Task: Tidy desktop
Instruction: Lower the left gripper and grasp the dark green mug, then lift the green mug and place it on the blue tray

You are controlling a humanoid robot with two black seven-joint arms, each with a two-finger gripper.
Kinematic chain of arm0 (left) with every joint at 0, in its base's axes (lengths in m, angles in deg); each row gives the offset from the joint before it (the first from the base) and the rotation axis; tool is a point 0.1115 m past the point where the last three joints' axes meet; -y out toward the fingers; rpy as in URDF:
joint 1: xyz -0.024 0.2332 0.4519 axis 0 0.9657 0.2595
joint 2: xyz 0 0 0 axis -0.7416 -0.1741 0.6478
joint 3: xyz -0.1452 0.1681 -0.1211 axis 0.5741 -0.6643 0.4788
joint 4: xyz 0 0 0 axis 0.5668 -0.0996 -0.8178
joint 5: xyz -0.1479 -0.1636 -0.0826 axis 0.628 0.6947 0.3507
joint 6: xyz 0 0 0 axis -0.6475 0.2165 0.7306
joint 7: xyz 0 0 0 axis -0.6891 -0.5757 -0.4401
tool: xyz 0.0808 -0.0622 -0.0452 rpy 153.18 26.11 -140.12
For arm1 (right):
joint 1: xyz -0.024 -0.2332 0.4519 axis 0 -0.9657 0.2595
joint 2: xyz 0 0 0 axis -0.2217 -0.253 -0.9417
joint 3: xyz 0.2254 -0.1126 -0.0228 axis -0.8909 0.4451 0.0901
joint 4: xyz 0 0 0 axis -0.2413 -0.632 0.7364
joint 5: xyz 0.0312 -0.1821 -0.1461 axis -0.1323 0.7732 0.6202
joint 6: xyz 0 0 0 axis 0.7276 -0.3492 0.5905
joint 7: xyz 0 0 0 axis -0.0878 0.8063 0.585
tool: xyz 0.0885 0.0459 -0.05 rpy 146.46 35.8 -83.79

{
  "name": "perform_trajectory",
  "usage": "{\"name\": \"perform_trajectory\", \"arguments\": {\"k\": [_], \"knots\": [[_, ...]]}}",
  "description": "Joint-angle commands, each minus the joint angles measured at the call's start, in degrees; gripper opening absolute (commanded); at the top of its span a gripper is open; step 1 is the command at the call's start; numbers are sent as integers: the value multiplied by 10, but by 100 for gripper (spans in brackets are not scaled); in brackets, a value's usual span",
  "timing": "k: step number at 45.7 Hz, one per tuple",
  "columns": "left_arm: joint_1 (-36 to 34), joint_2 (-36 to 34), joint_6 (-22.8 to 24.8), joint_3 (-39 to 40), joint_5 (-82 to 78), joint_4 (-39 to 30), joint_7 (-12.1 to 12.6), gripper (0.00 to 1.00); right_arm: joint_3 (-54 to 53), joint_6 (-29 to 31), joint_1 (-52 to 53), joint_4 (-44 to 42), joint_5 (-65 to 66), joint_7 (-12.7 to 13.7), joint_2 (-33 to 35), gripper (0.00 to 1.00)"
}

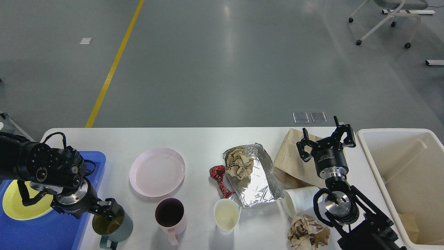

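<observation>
The white desktop holds dishes and litter. My left gripper is low at the front left, between the blue tray and a grey-green mug. Its jaws look spread, with one finger at the mug's rim and the other hidden under the wrist. My right gripper is open and empty, above a brown paper bag. On the desktop are a pink plate, a pink mug, a cream cup, a foil tray holding crumpled paper, and a red wrapper.
A yellow plate lies in the blue tray. A cream bin stands at the right edge. A white paper cup lies on its side beside a crumpled paper ball near my right arm.
</observation>
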Motion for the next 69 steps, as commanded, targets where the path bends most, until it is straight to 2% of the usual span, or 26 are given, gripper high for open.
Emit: {"name": "perform_trajectory", "arguments": {"k": [1, 6, 9, 20, 23, 27, 40, 48, 57, 69], "knots": [[16, 0, 0, 15, 3, 7, 0, 83, 0, -1, 0, 0, 0, 0, 0, 100], [31, 1, 1, 21, 2, 7, 0, 80, 0, 0, 0, 0, 0, 0, -1, 100], [39, 1, 1, 21, 3, 8, 0, 74, 0, 0, 0, 0, 0, 0, 0, 100], [42, -7, 6, 20, 26, 20, 7, 36, 0, 0, 1, 0, 0, 0, 0, 100], [42, -9, 10, 19, 25, 20, 7, 19, 0, 0, 0, 0, 0, 0, -1, 100], [41, -16, 10, 19, 26, 20, 7, 0, 0, 0, 0, 0, 0, 0, 0, 100], [41, -18, 7, 21, 40, 20, 7, 0, 0, -1, 0, -1, 0, 0, -1, 100], [24, -33, 26, 20, 40, 20, 4, 0, 0, 0, 1, -1, 0, 0, -1, 100], [-70, -51, 153, -8, 74, 19, 6, 0, 0, -1, 0, -1, 0, 0, -1, 100], [-239, -51, 280, -72, 99, -23, 3, 0, 0, 0, 0, -1, 0, 0, -1, 100]]}}
